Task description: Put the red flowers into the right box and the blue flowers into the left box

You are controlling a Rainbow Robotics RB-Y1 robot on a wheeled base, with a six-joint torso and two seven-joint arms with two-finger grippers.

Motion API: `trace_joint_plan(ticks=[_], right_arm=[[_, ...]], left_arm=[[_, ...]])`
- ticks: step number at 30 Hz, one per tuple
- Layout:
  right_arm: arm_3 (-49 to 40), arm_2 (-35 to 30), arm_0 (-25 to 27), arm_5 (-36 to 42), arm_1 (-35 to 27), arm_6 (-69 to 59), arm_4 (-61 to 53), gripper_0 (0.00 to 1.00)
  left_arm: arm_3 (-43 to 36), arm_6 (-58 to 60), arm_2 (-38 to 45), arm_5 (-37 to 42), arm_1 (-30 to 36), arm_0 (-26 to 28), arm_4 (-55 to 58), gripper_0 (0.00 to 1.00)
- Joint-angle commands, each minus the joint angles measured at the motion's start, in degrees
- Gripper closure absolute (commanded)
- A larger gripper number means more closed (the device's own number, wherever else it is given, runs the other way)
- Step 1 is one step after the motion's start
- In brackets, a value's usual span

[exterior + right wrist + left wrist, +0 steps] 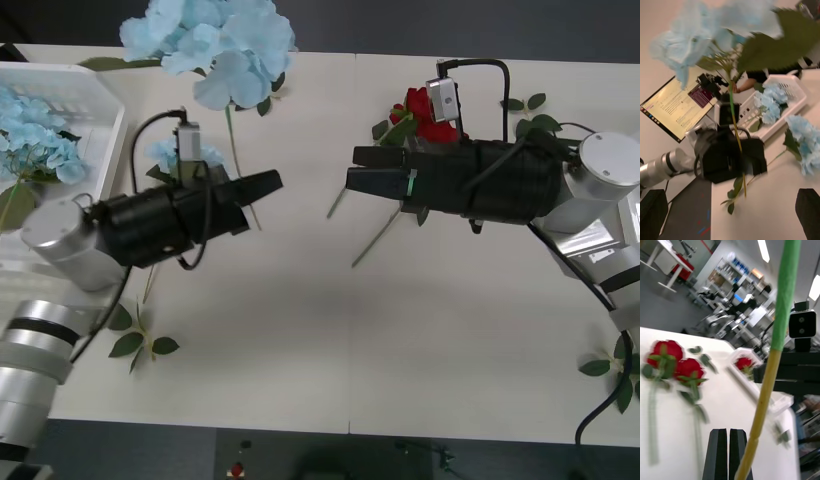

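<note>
Blue flowers [215, 45] are held up above the table, their stem running toward the left gripper [268, 185], whose black fingers are closed on it. The left box [95, 110] is just left. The right gripper [360, 170], nearer the red flowers [425, 115], is spread and empty.

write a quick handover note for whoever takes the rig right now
Left gripper: shut on the stem of a blue flower, held up above the table.
Right gripper: open, holding nothing, beside the red flowers.
Done: some blue heads in the left box, one rose in the right box.
Left: the held flower, another blue one on the table, two roses on the table.
</note>
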Motion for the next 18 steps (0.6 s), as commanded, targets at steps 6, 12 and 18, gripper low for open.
trace_joint_plan(ticks=[6, 12, 18], right_arm=[[-11.6, 5.9, -13.7, 3.3, -10.6, -68.4, 36.5, 0.00], [-9.4, 17.4, -22.4, 7.0, -9.9, -103.2, 55.9, 0.00], [0.5, 22.6, -28.4, 10.7, -4.4, -119.7, 67.5, 0.00]], left_arm=[[-7.4, 18.9, 19.6, 8.1, 18.9, 0.4, -16.1, 1.00], [-2.3, 26.0, 31.7, 15.2, 26.6, 0.7, -27.7, 1.00], [-0.9, 28.0, 37.4, 13.5, 32.0, 4.8, -35.8, 1.00]])
